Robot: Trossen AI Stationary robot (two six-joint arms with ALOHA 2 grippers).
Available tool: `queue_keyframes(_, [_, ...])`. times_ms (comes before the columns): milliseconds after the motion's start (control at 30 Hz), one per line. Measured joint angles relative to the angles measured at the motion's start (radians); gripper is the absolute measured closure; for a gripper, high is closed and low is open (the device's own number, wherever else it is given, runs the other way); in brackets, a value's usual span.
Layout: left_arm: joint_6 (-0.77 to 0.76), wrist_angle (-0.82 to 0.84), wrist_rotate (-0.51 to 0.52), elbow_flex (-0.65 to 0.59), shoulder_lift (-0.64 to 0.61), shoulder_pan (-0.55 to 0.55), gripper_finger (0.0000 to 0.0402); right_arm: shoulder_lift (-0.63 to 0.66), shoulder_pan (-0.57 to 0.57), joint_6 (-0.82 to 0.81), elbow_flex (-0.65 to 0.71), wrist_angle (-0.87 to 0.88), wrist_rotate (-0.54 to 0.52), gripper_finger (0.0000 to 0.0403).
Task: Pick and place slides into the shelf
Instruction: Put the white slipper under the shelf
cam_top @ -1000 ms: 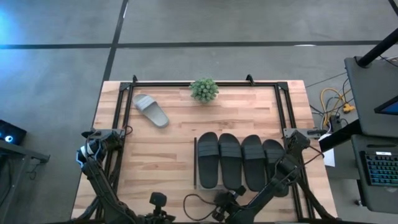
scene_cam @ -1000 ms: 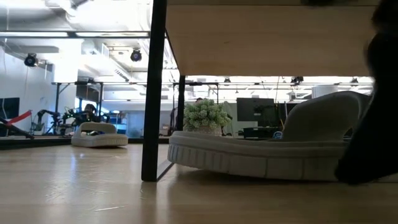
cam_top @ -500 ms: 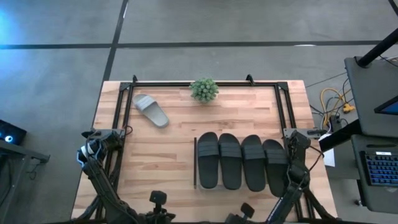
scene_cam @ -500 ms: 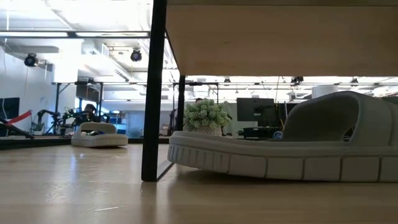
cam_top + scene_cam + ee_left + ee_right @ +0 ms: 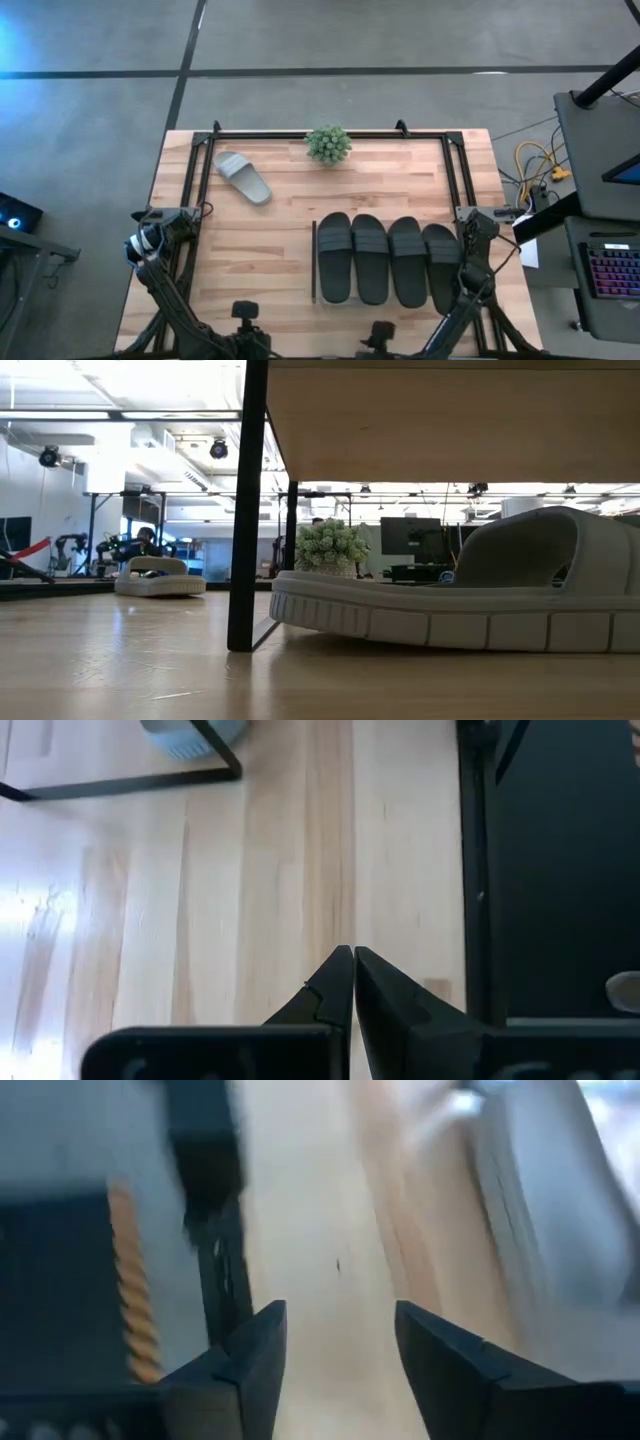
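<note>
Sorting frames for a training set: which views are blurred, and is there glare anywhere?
Right wrist view: motion-smeared, only the open right gripper sharp. Left wrist view: sharp, with window glare on the table. Low view: grey slide crisp, ceiling lights blown out. High view: even, blue glow at its left edge.

Right tool point(image 5: 335, 1345) spread, empty, above wood tabletop point(image 5: 330, 1230) (grey slide point(image 5: 545, 1230) alongside, blurred)
</note>
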State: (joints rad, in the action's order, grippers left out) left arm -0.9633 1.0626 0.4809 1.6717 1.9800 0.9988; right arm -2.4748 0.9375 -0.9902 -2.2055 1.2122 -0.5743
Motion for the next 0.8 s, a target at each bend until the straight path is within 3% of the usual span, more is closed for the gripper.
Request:
queue_keyframes(167, [-0.002,-0.006,-0.002,-0.033,0.000,0.016,0.0401,0.000,-0.003,0.452,0.001,0.004,0.077,0.0218])
queue_keyframes(367, [-0.054,-0.007,0.029,-0.090,0.000,0.028,0.0402,0.000,-0.022,0.735,0.007,0.098,0.127,0.0233])
queue_keyframes(600, [-0.142,-0.013,0.050,-0.168,0.000,0.037,0.0402,-0.018,-0.101,0.834,0.012,0.336,0.172,0.0236])
queue_keyframes(800, [-0.183,-0.045,0.068,-0.195,0.000,0.046,0.0402,-0.023,-0.153,0.879,0.003,0.352,0.147,0.0236])
